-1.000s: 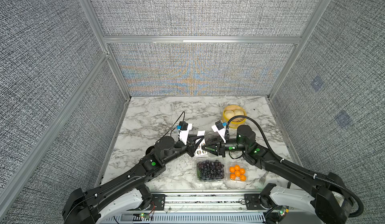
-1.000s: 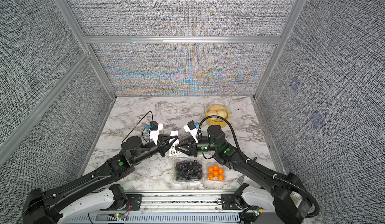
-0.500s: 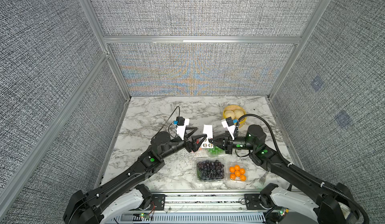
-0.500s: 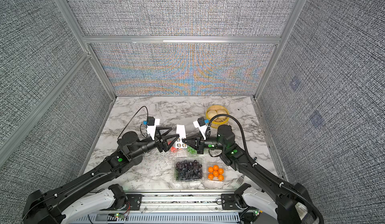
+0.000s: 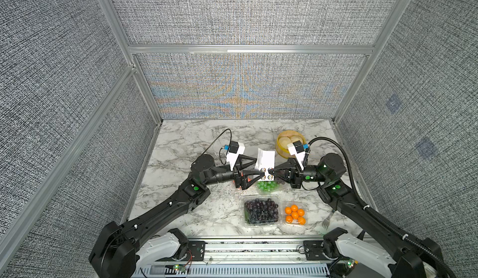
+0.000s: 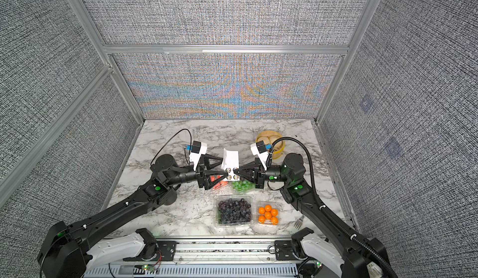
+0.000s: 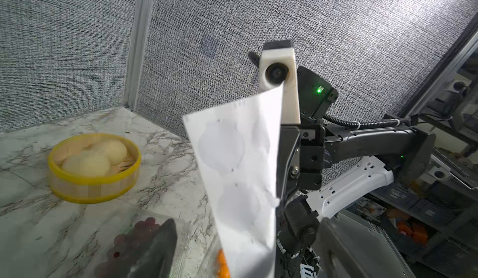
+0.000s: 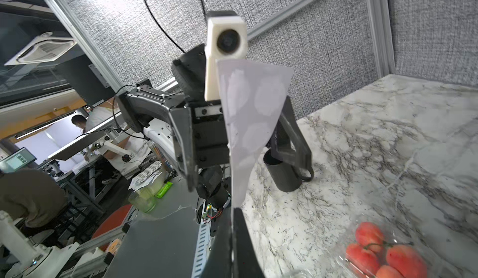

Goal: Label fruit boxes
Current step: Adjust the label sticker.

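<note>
Grey woven panels in aluminium frames close in a white marble desk (image 5: 194,139) on three sides. Two black arms reach in from the front edge and meet above the middle of the desk, where a white sticker sheet (image 5: 265,159) (image 6: 231,160) stands nearly upright in the air between them. The right end effector (image 5: 270,172) (image 6: 234,172) is pressed together on the sheet's lower edge, pinching it; the right wrist view shows the paper (image 8: 251,113) rising from between its fingers. The left end effector (image 5: 258,168) (image 6: 223,167) is spread wide, with a finger on either side of the sheet; whether a fingertip touches the paper cannot be told. Small round coloured stickers line the sheet's lower edge in both top views. The four fruit boxes all lie on the desk. Under the end effectors sit the box of small red fruit (image 6: 218,179) (image 8: 382,253), partly hidden by the left end effector, and just to its right the box of green and purple grapes (image 5: 267,186) (image 6: 241,185). Nearer the front edge, right of its middle, the box of dark grapes (image 5: 261,209) (image 6: 234,210) and the box of small oranges (image 5: 294,213) (image 6: 267,214) sit just beside each other. A yellow bamboo steamer (image 5: 283,144) (image 7: 93,168) with pale buns stands farther back, toward the right edge. A fork (image 5: 327,221) lies near the front right corner.
</note>
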